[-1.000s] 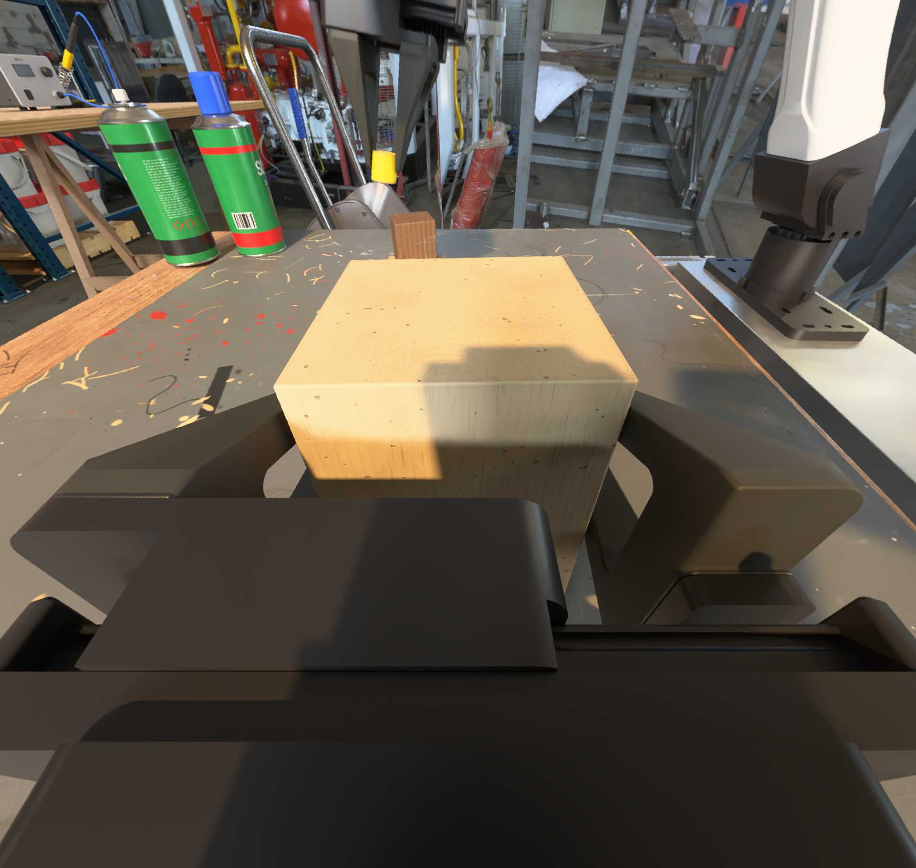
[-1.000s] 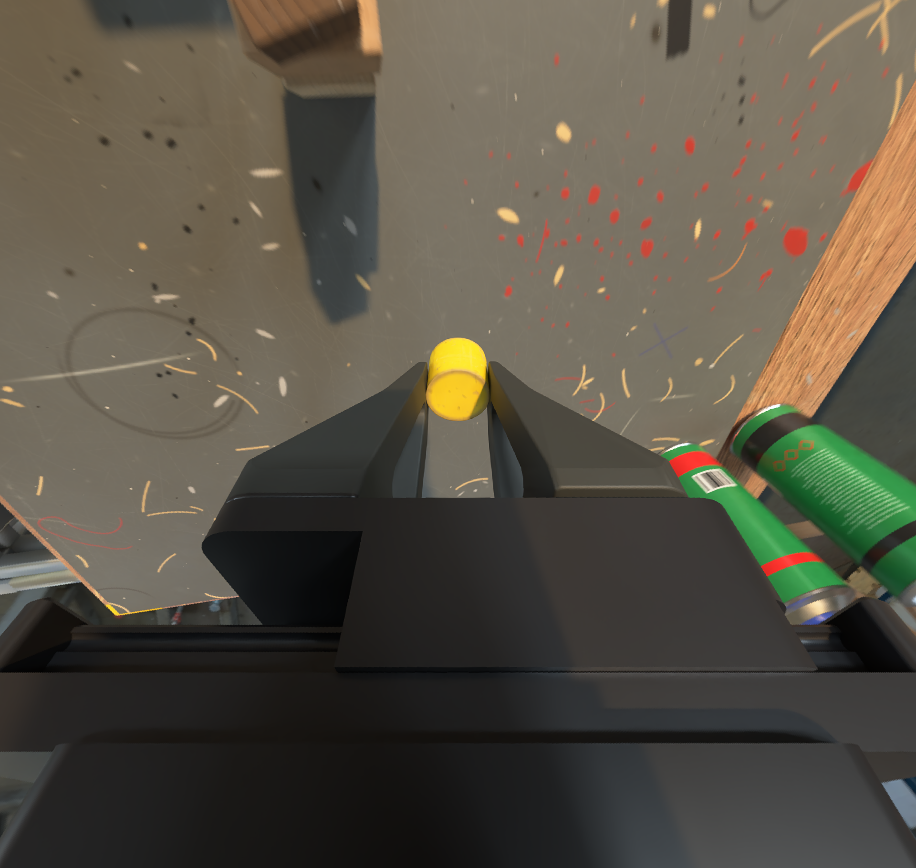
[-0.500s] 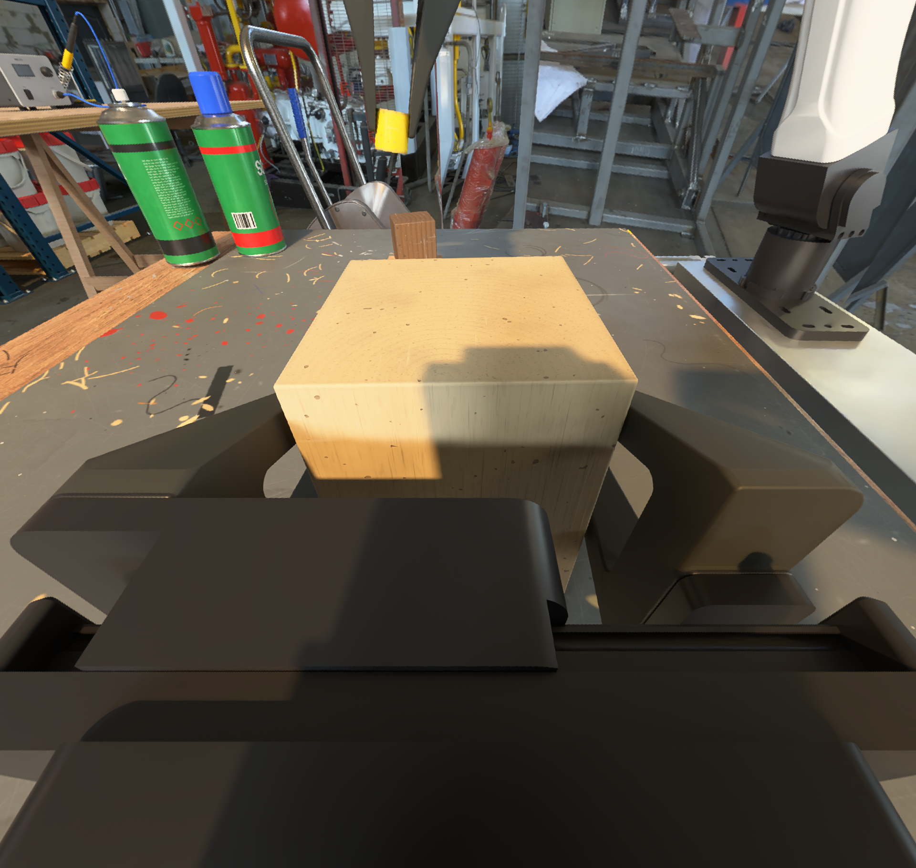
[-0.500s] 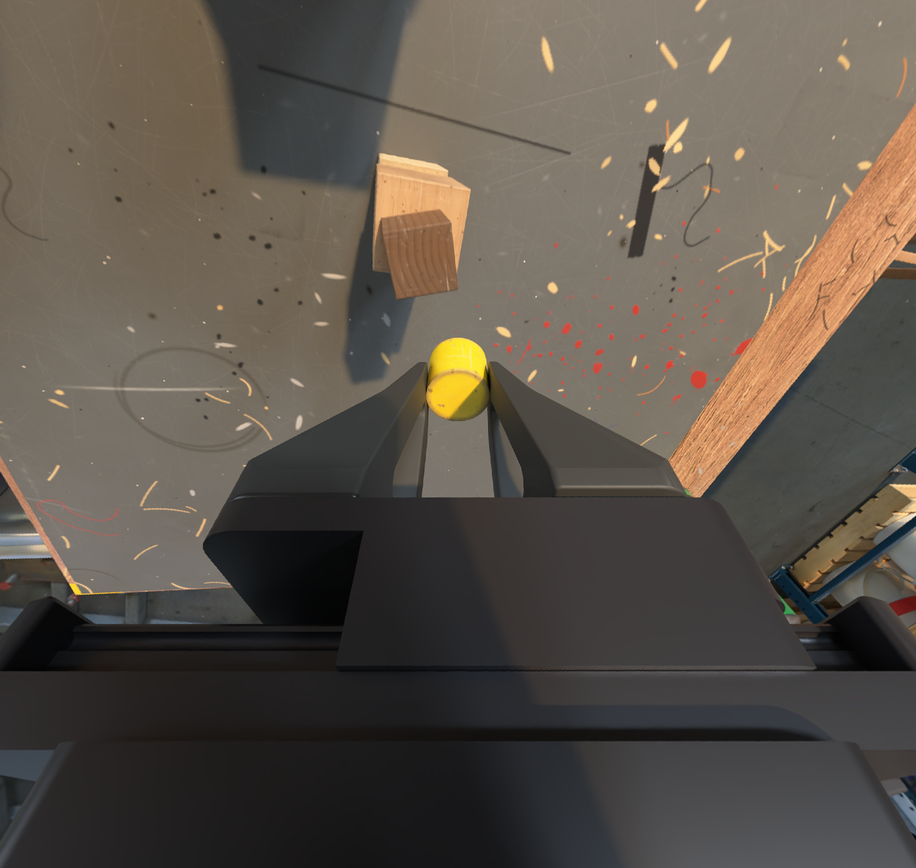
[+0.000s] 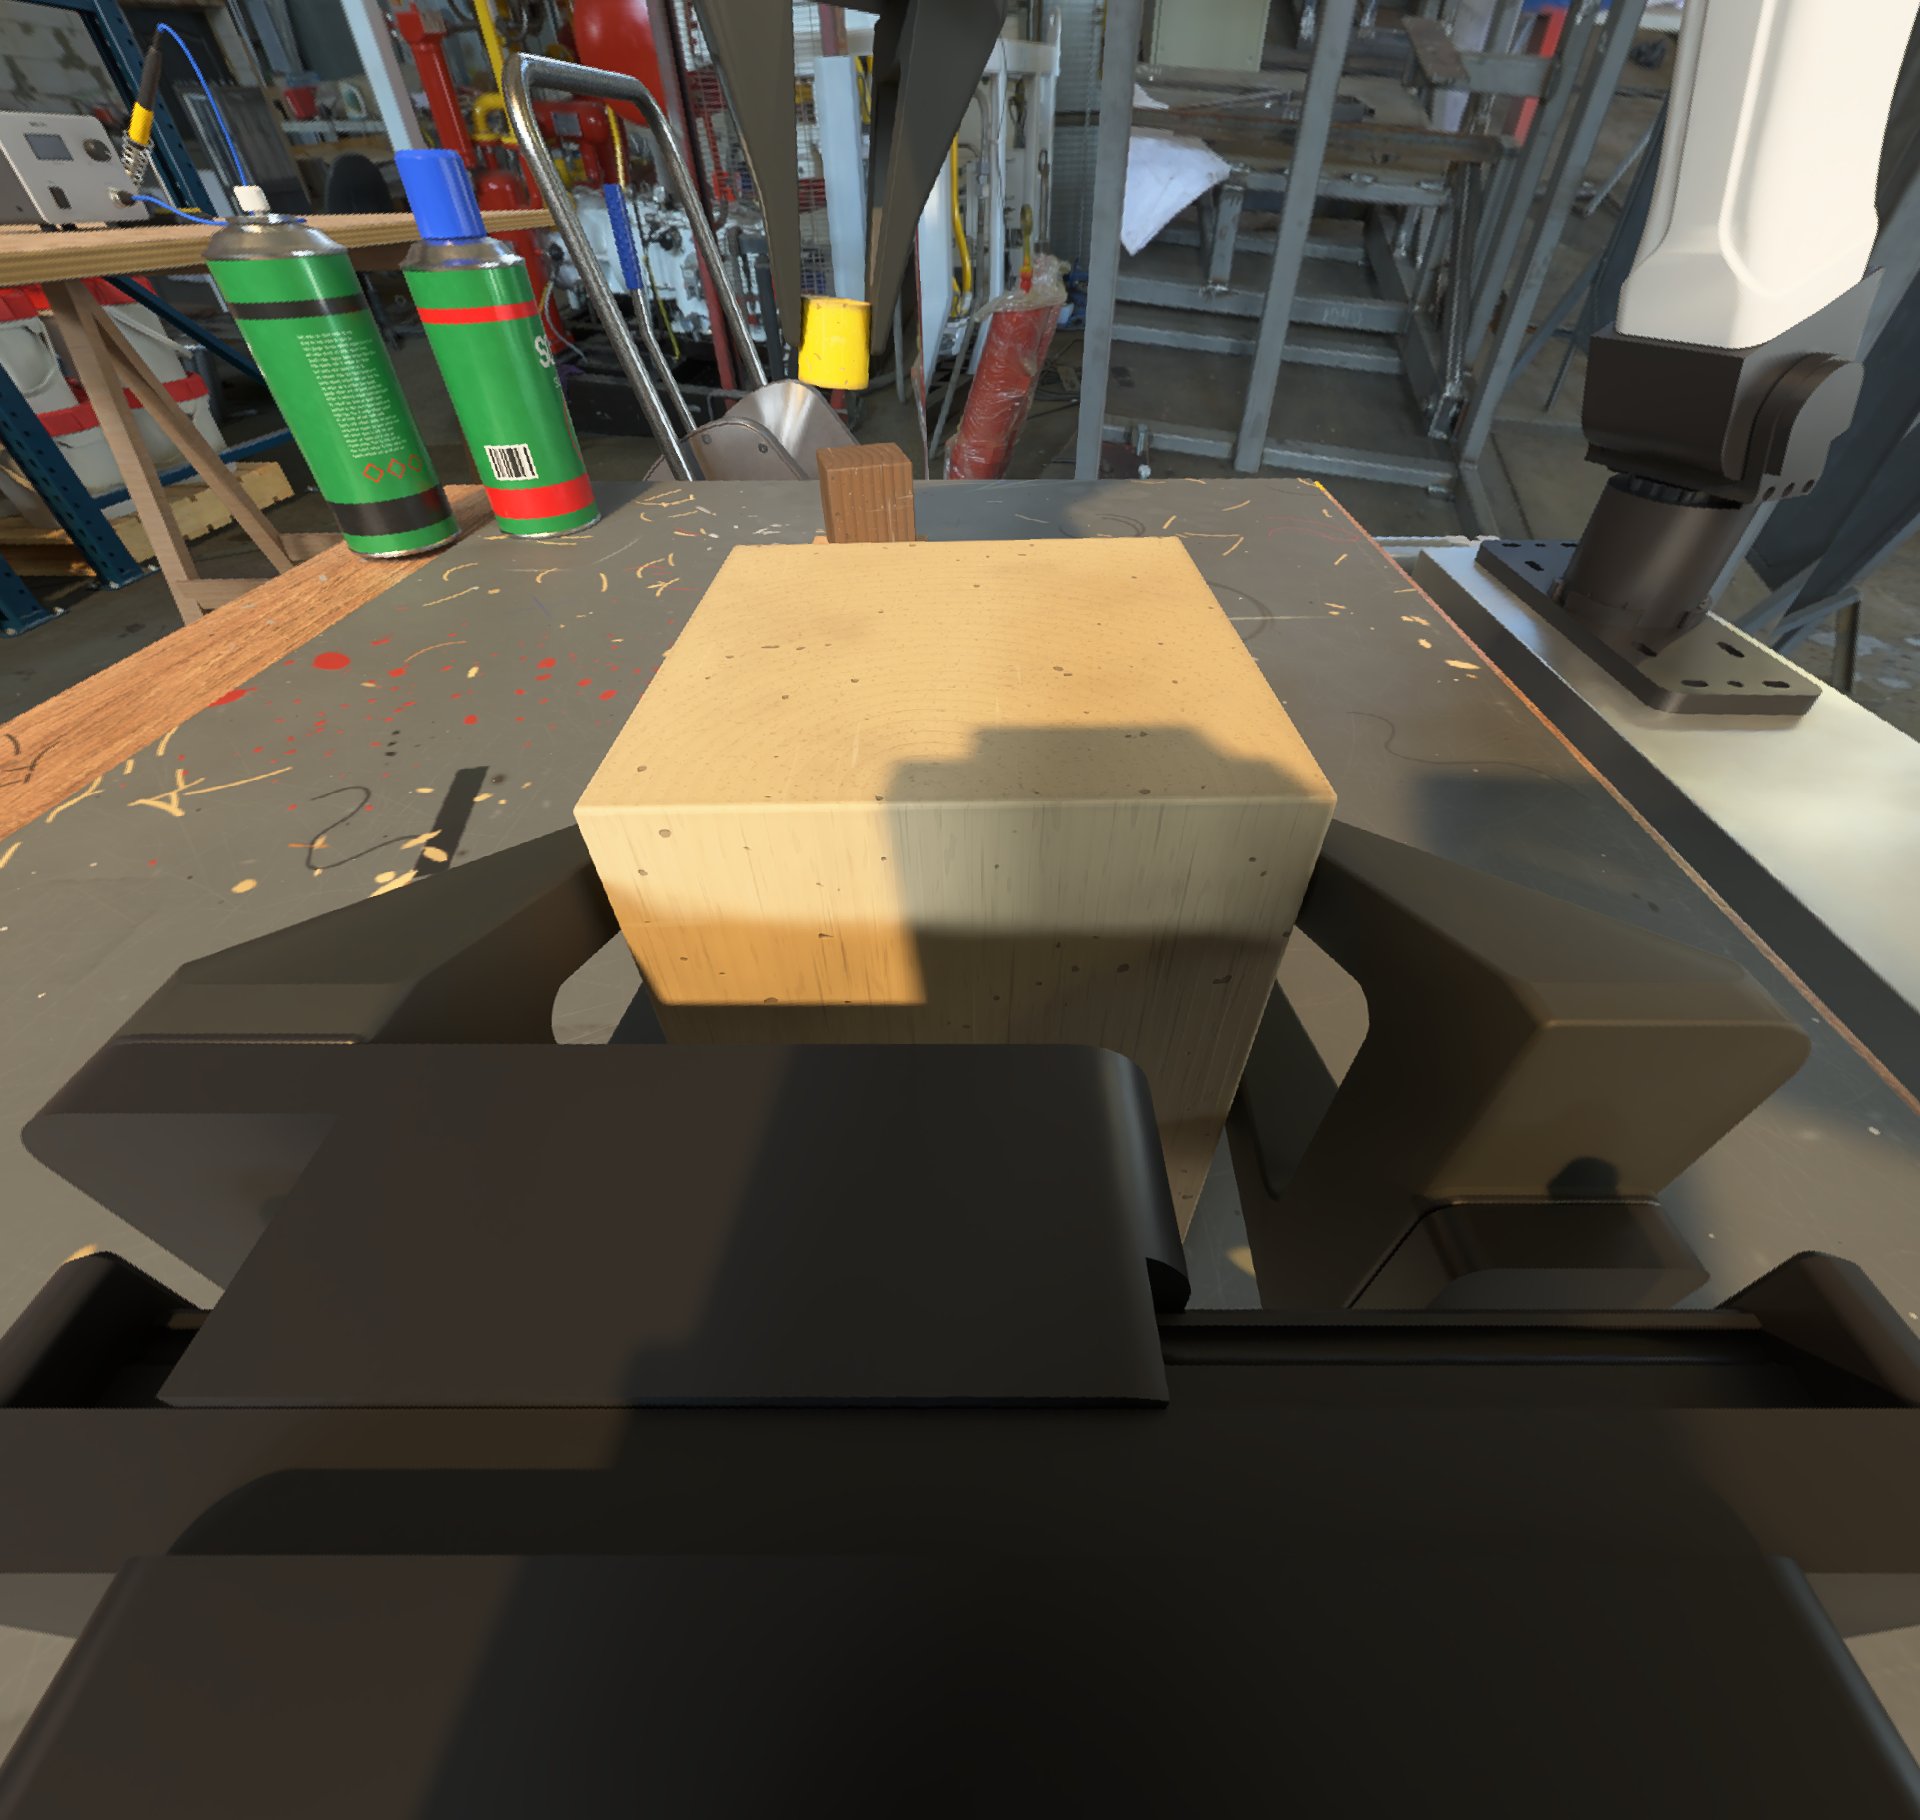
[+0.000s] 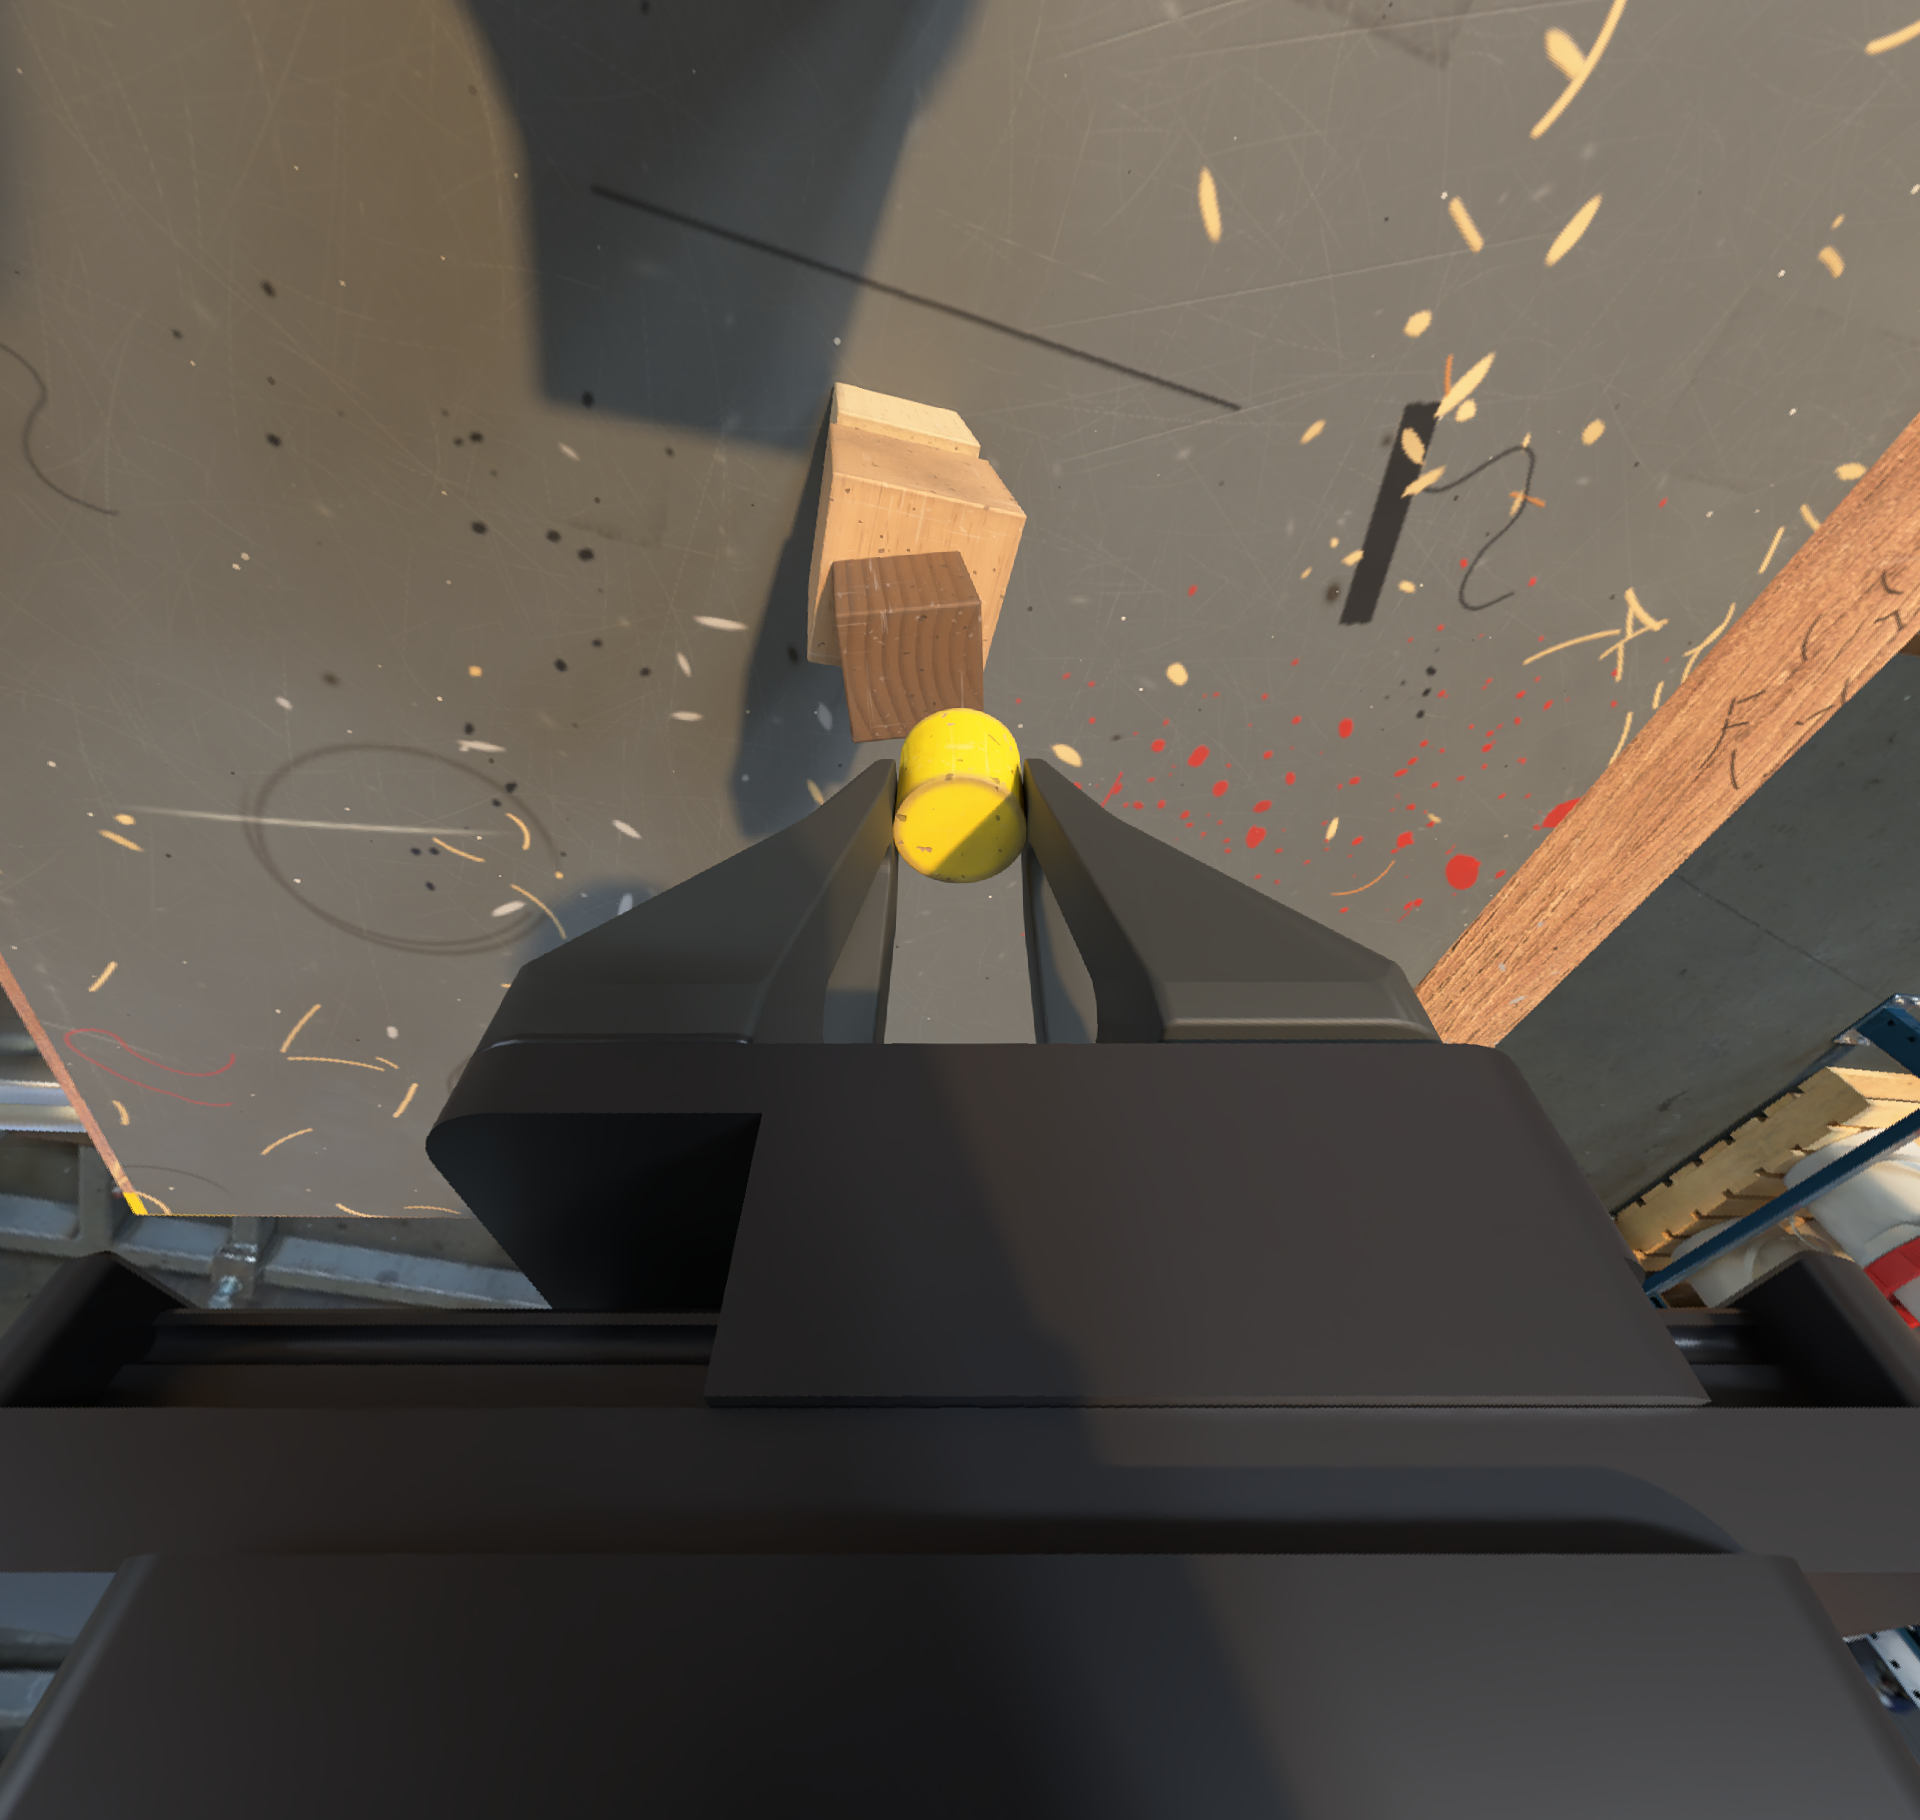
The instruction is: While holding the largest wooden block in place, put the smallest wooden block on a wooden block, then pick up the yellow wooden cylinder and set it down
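Two grippers engaged: left gripper point(image 5: 951, 939) clamps the largest pale block point(image 5: 951, 783) on the table point(image 5: 312, 731); right gripper point(image 6: 958, 794) pinches the yellow cylinder point(image 6: 958, 804) aloft — small brown block point(image 6: 906, 653) sits atop a pale block point(image 6: 914, 503) below.

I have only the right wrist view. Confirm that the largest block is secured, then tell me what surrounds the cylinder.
Observer: Secured. The left tool is shut on the largest block, with a finger against each side.
Operator: Give me the cylinder's height.
Observer: The yellow cylinder hangs in the right tool, above the top of the small brown block.
Operator: Report anything standing nearby.
Observer: Two green spray cans stand upright by the table's wooden edge, apart from the blocks.
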### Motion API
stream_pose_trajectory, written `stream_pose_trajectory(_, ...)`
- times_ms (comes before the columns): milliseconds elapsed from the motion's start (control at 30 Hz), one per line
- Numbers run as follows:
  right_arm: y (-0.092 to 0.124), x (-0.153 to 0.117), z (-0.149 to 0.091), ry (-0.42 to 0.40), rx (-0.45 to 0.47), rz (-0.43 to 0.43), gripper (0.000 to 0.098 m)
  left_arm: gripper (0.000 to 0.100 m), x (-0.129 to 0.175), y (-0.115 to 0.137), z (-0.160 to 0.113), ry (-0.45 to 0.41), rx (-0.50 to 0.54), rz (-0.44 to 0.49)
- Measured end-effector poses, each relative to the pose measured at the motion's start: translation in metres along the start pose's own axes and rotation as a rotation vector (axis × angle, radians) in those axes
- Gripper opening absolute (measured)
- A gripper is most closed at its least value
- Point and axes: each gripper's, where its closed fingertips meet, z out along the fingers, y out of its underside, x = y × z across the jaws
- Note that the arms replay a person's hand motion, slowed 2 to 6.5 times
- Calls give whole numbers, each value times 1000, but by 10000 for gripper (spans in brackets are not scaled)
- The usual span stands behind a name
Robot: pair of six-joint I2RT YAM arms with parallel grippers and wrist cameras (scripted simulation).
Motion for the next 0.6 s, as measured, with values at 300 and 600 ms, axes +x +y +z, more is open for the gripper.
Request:
stream_pose_trajectory(300,-2,-3,9,-24,-18,-16,199,698,0,0,0,1,-1,0)
stream_pose_trajectory(600,-2,-4,13,-35,-23,-20,199,697,0,0,0,1,-1,0)
